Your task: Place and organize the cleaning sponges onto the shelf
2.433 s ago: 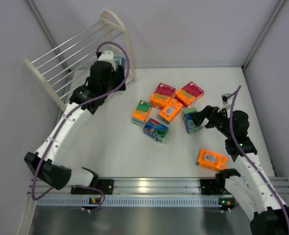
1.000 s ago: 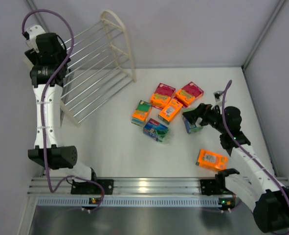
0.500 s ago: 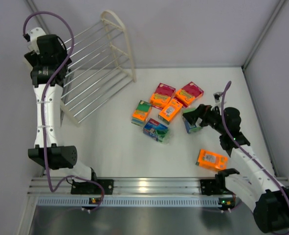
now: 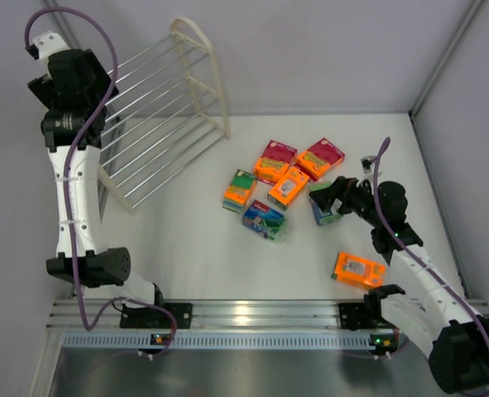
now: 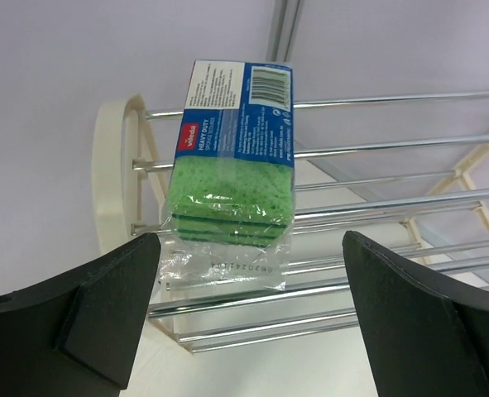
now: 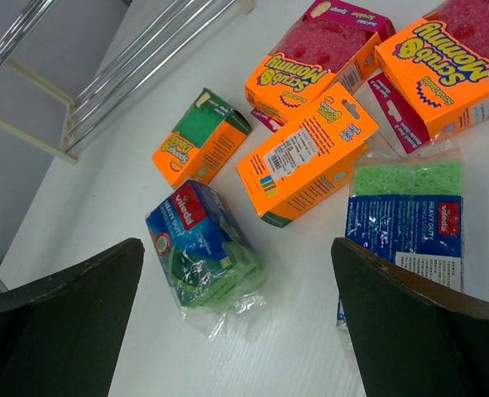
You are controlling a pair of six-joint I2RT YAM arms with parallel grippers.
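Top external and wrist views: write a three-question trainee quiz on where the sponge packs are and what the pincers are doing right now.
1. True or false: the left pincer is shut on the green sponge pack.
2. The lone pack beside the right arm is: A green, B orange, C magenta.
3. How many sponge packs lie on the table?

Key: 1 false, it is open and the pack rests on the shelf rods; 2 B; 3 seven.

Top view: left arm (image 4: pixel 69 178) covers the shelf (image 4: pixel 165 107) at its left end; right wrist view: orange pack (image 6: pixel 463 58) cropped at the corner, green pack (image 6: pixel 405 207) partly behind a finger (image 6: pixel 426 331).
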